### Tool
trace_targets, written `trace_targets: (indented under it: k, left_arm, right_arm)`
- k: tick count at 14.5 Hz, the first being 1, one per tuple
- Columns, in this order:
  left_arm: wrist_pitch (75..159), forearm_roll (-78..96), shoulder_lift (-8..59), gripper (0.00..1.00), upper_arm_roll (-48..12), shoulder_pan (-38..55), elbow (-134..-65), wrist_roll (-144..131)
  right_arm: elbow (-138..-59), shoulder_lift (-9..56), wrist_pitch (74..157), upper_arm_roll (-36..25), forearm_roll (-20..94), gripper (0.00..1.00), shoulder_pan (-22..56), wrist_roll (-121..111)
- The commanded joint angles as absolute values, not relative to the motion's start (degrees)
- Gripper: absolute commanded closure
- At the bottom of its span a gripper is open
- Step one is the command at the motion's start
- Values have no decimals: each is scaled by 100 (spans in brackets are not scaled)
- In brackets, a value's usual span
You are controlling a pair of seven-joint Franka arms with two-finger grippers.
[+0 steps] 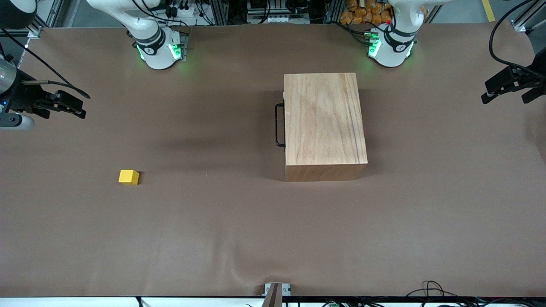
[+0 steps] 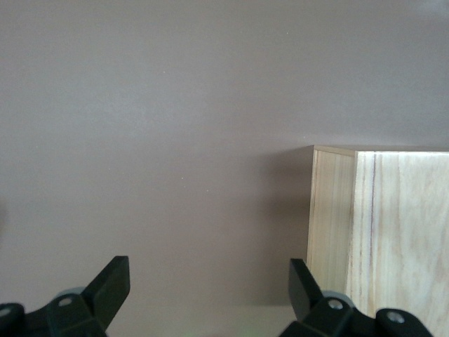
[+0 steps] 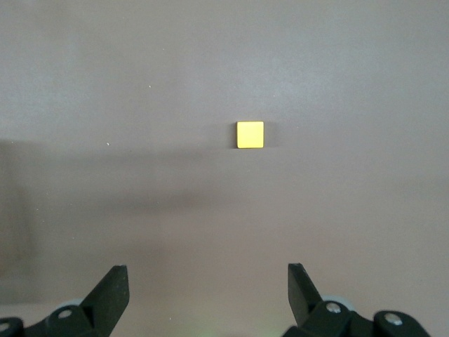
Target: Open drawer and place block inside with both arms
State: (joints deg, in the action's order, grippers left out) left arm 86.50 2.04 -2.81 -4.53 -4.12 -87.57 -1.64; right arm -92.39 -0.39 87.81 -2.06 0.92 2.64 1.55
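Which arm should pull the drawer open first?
Left, probably. The left gripper hangs open at the wooden box's end of the table; the right gripper hangs open near the block. The handle faces the right arm, though.

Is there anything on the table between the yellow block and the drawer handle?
Nothing: in the front view only bare brown table lies between the block and the drawer handle.
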Motion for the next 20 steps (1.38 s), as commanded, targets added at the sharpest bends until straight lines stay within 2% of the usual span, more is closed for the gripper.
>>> trace_targets:
  k: [1, 7, 15, 20]
  left_arm:
    - [8552, 264, -246, 0, -501, -457, -8648, -158]
    - [8525, 264, -167, 0, -527, -422, -8657, -219]
    - [8552, 237, 184, 0, -1466, -352, -8640, -719]
    - [8552, -194, 641, 0, -1635, 482, -8517, -1632]
  right_arm:
    - [-9202, -62, 8684, -149, 35, 0, 202, 88]
    - [-9237, -44, 8692, -141, 53, 0, 202, 88]
    - [-9255, -44, 8692, -132, 70, 0, 246, 97]
    - [-9264, -53, 8684, -97, 88, 0, 272, 149]
